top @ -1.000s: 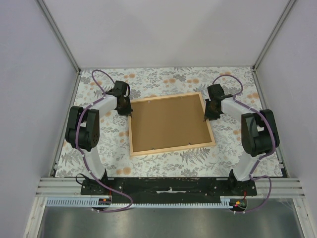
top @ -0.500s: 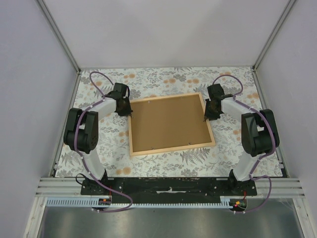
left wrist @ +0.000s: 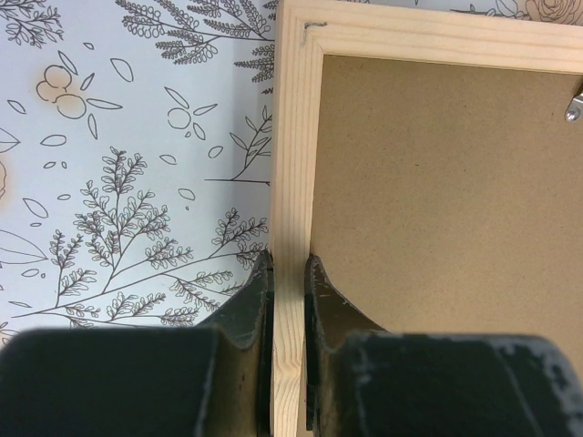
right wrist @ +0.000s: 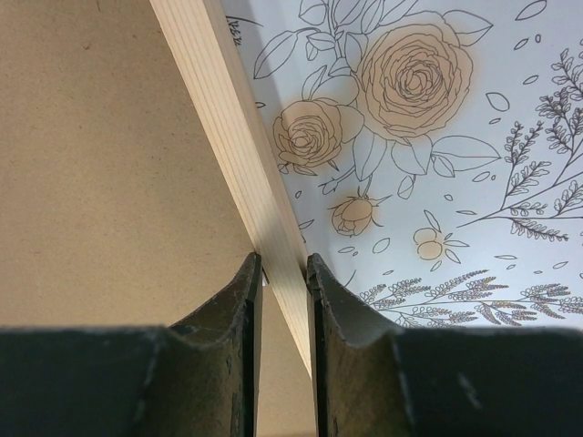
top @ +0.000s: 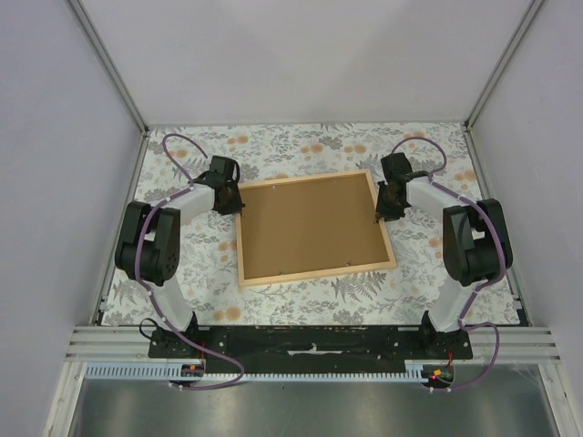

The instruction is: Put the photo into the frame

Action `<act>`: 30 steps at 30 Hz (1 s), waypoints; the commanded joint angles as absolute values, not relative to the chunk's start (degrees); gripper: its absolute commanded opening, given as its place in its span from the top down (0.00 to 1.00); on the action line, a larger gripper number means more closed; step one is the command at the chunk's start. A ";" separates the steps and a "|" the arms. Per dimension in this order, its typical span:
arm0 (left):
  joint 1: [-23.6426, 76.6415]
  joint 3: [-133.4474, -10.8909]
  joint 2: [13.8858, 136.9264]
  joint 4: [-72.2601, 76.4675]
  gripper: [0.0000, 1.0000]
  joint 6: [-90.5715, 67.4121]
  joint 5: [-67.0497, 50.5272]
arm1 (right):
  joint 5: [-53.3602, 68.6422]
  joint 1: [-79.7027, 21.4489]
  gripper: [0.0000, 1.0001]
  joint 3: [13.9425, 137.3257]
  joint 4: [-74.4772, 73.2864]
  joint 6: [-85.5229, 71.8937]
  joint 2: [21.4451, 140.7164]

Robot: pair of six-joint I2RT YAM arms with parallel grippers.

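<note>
At the left, the left gripper (top: pixel 239 208) is seen narrowed onto the left rail of the frame (top: pixel 319 274), close to that rail's far-left corner; in the left wrist view its gripper (left wrist: pixel 290 264) has one finger on the outer side of the pale wood (left wrist: pixel 291 137) and one on the inner side, both pressed against it. The frame is laid flat, back up, about the middle of the table (top: pixel 301 146), which is covered by a floral cloth (top: pixel 182 273). Its long axis is run from left to right across the table, and it is turned slightly so that the right end is set a little nearer the far edge than the left end. The opening is filled by a brown backing board (top: pixel 310 228), and a small metal tab (left wrist: pixel 574 107) is caught at the edge of the left wrist view, on the board (left wrist: pixel 437 200). At the right, the right gripper (top: pixel 380 217) is closed on the right rail about halfway along it; in the right wrist view the rail (right wrist: pixel 223 100) is passed at a slant between the fingers of the gripper (right wrist: pixel 282 259), with the board (right wrist: pixel 100 164) on one side and the cloth on the other. Nothing is laid on the frame, and only the two grippers are set against it.
</note>
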State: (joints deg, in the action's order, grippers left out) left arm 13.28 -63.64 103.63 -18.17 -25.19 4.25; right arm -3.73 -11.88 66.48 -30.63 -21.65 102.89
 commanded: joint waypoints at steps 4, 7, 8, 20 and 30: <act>13.36 -61.35 103.36 -19.51 0.98 -29.00 4.92 | -0.79 -12.39 1.00 69.17 -30.59 -25.13 103.10; 13.36 -61.52 102.83 -19.25 0.98 -28.83 4.57 | -0.88 -12.39 1.00 69.17 -30.67 -25.05 103.01; 13.36 -61.70 102.75 -19.16 0.98 -28.83 4.48 | -0.88 -12.39 1.00 69.17 -30.76 -25.05 103.01; 13.27 -62.75 102.57 -18.55 0.98 -28.39 2.64 | -1.58 -12.39 1.00 69.17 -30.94 -25.22 102.92; 13.18 -63.81 102.04 -18.28 0.88 -27.69 2.20 | -1.23 -12.30 1.00 69.52 -31.29 -24.43 103.18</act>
